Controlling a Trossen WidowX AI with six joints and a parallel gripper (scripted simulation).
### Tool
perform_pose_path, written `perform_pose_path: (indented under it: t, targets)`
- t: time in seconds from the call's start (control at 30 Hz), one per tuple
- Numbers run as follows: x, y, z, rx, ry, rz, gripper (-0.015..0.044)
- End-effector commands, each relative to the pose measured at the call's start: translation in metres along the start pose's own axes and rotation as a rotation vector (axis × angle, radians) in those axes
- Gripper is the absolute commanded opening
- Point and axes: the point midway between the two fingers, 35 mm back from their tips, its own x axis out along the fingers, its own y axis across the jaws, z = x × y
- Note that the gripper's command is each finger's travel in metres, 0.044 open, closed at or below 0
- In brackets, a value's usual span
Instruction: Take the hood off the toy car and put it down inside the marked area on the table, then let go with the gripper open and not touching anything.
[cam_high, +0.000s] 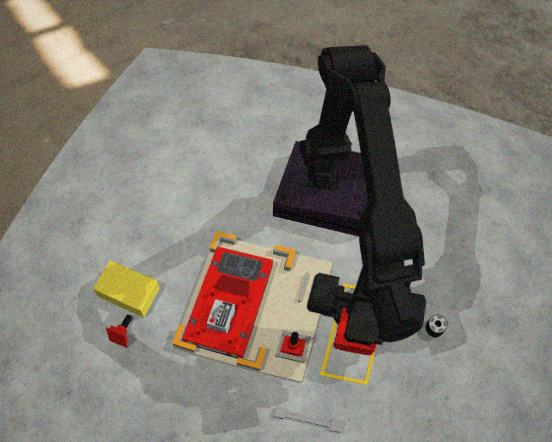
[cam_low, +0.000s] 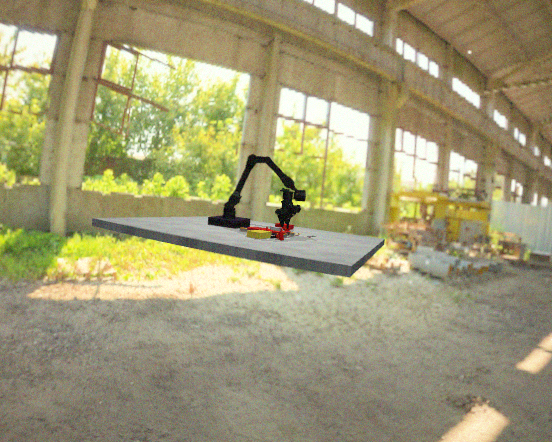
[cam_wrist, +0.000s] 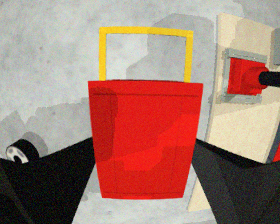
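My gripper is shut on the red hood, with a finger on each side of it. The hood is level, low over the yellow-outlined marked area; whether it touches the table is hard to tell. The outline's front part shows beyond the hood, and the arm and hood hide the rest. The red toy car lies on the cream board, left of the marked area in the top view.
A red piece with a black peg sits on the board's near right corner; a similar piece lies at left by a yellow block. A wheel lies right of the gripper. A thin grey bar lies in front.
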Motion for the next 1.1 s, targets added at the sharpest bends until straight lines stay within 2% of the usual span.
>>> perform_pose_path:
  t: [0.0,1.07]
  targets:
    - [0.002,-0.001,0.000,-0.003,0.000,-0.003,0.0000]
    - [0.018,-0.001,0.000,-0.003,0.000,-0.003,0.0000]
